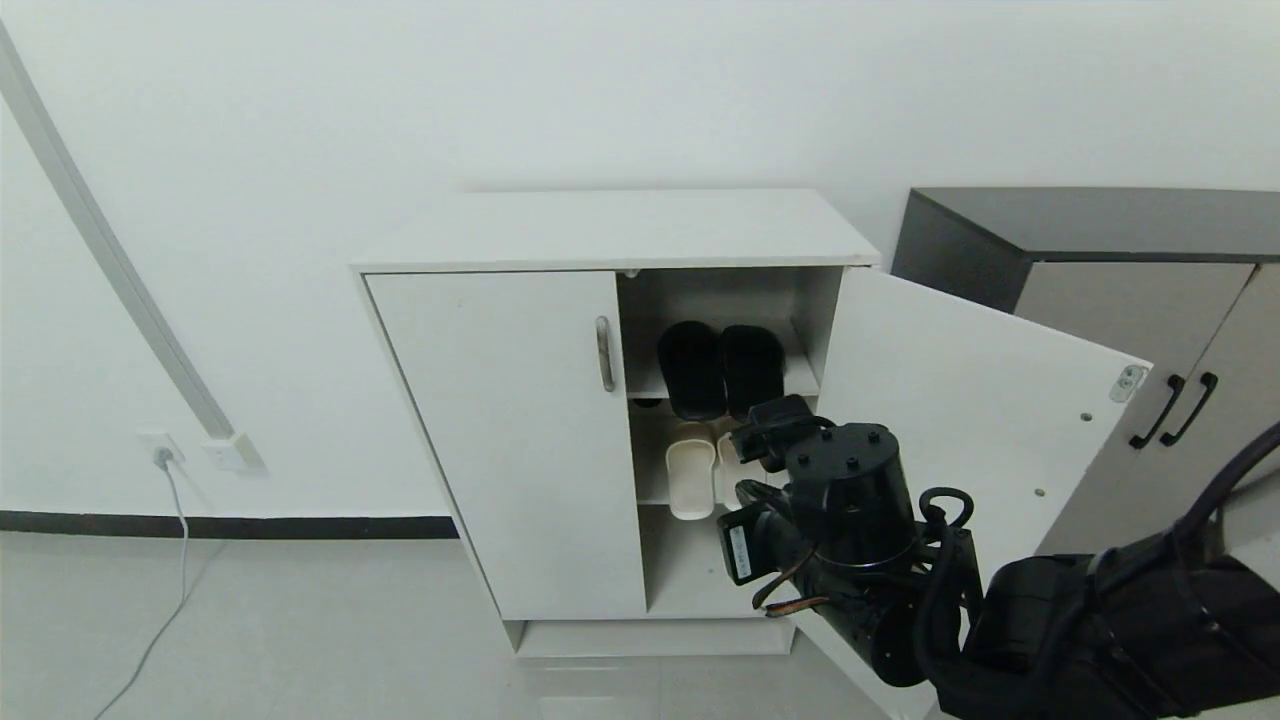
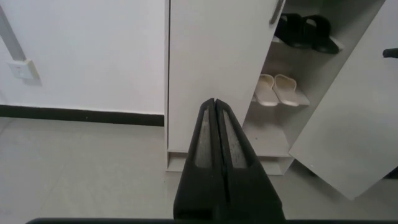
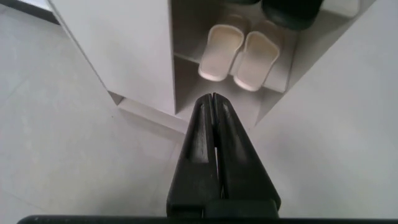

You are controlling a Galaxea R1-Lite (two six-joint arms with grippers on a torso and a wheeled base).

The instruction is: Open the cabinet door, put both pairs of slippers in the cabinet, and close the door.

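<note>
White cabinet [image 1: 620, 232], standing on the floor against the wall, with a darker grey cabinet [image 1: 1100, 250] just beside it on the robot's right. Right-hand door [image 1: 960, 400], swung wide open on its hinge side, inner face turned to the head view; left-hand door [image 1: 500, 430] closed, bar handle [image 1: 604, 353] at its inner edge. Right gripper [image 3: 213, 99], in front of the open compartment near the middle shelf, jaws pressed together and holding nothing. Left gripper [image 2: 214, 102], held low and back from the cabinet, jaws likewise closed and empty. Black slippers [image 1: 720, 368], one pair side by side on the upper shelf, near ends seeming to overhang its front edge a little. Cream slippers [image 1: 692, 475], one pair side by side on the middle shelf. Both pairs appear stowed; closing the door looks like the step in hand. Recommended handling: draw the right arm out of the opening, bring it round to the door's outer face, push near the free edge rather than the hinge, and sweep steadily until it sits flush with the closed door, watching that the black slippers do not foul it.
</note>
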